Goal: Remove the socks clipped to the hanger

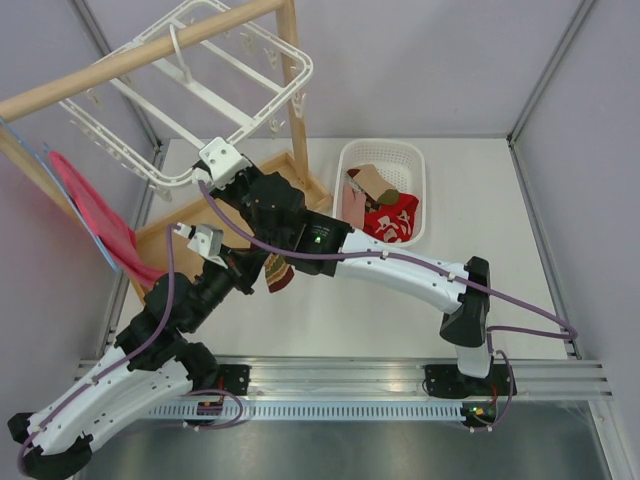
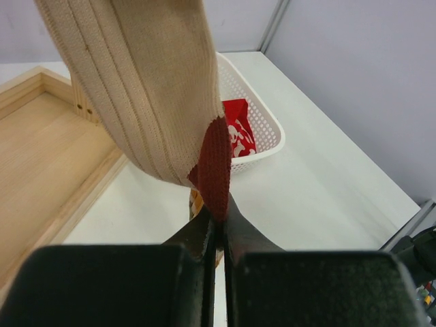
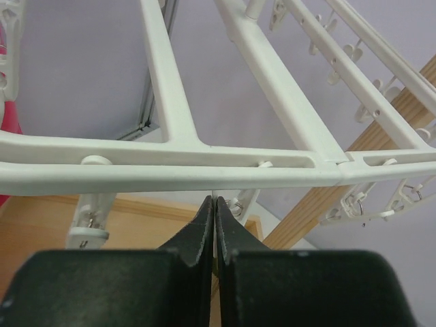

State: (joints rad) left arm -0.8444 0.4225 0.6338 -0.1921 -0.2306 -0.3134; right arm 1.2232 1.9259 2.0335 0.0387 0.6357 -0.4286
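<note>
My left gripper (image 2: pixel 219 216) is shut on the red tip of a cream ribbed sock (image 2: pixel 143 88), which runs up out of the left wrist view. From above this sock (image 1: pixel 277 272) hangs beside the left gripper (image 1: pixel 258 272), its upper end hidden under the right arm. The white hanger (image 1: pixel 297 62) hangs from the wooden rack. My right gripper (image 3: pixel 215 200) sits just beneath its front bar (image 3: pixel 170 170), shut on a thin white clip; in the top view it (image 1: pixel 205 176) is at the frame's near corner.
A white mesh basket (image 1: pixel 345 160) at the back right holds a red sock (image 1: pixel 392 222), a pink one (image 1: pixel 352 200) and a tan one (image 1: pixel 372 180). The wooden rack's bar (image 1: pixel 130 60) and base (image 1: pixel 170 240) stand on the left, by a red sheet (image 1: pixel 90 205).
</note>
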